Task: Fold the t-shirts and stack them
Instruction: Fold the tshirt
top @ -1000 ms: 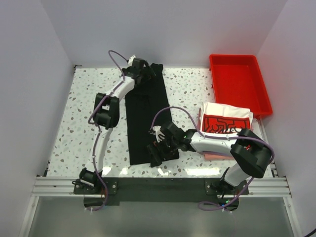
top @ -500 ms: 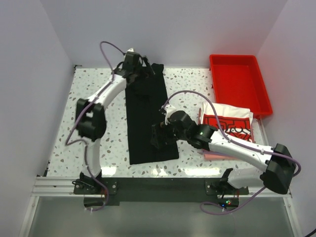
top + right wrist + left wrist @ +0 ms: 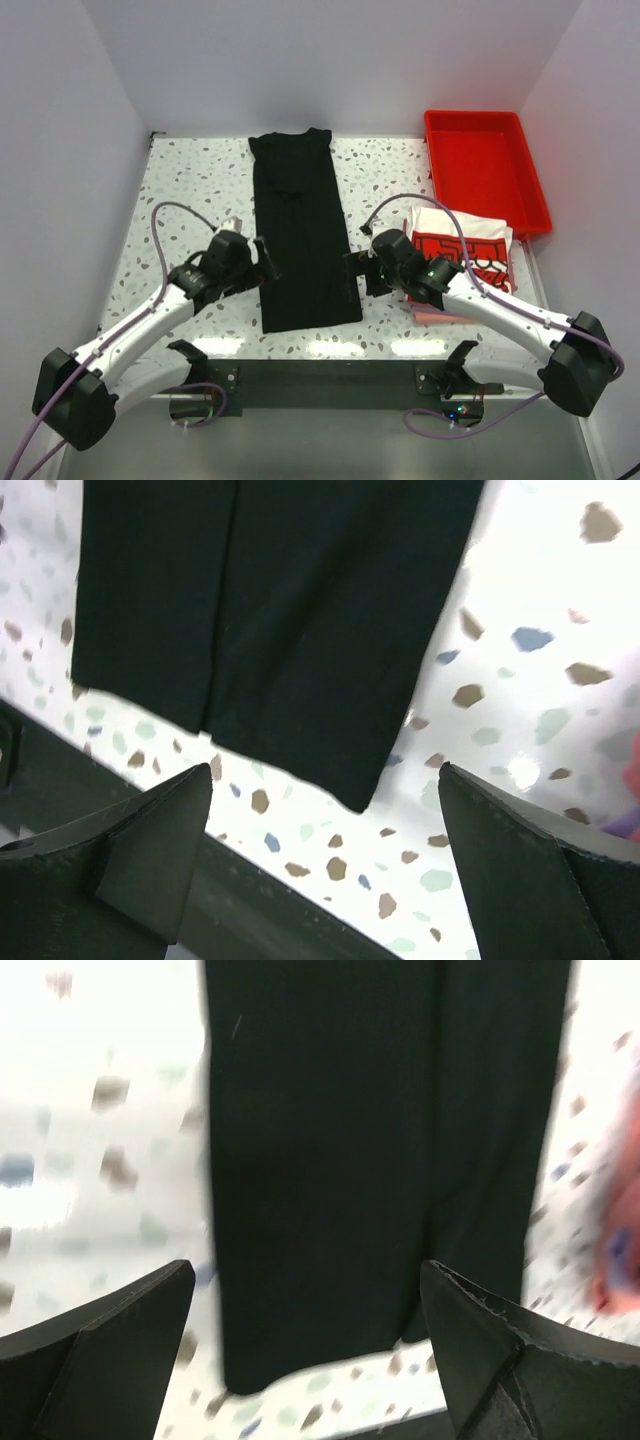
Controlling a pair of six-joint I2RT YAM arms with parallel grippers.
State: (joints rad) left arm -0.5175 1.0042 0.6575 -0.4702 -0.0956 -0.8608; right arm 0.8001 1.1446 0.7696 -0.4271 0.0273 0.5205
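Observation:
The black t-shirt [image 3: 300, 235] lies flat as a long narrow strip from the far edge toward the near edge. It partly fills the left wrist view [image 3: 370, 1140] and the right wrist view [image 3: 270, 600]. My left gripper [image 3: 256, 262] is open and empty just left of the strip's near half [image 3: 310, 1360]. My right gripper [image 3: 358, 271] is open and empty just right of the strip [image 3: 325, 870], above its near right corner. The white t-shirt with the red-and-black print [image 3: 462, 247] lies folded at the right on a pinkish shirt [image 3: 428, 314].
A red plastic tray [image 3: 485, 175] stands at the back right, just beyond the folded pile. White walls close in the speckled table [image 3: 180, 200] on three sides. A black rail [image 3: 320, 385] runs along the near edge.
My left arm has pulled back from the shirt's far collar end to its near left side. My right gripper has moved off the shirt's near end to its right. The shirt lies released.

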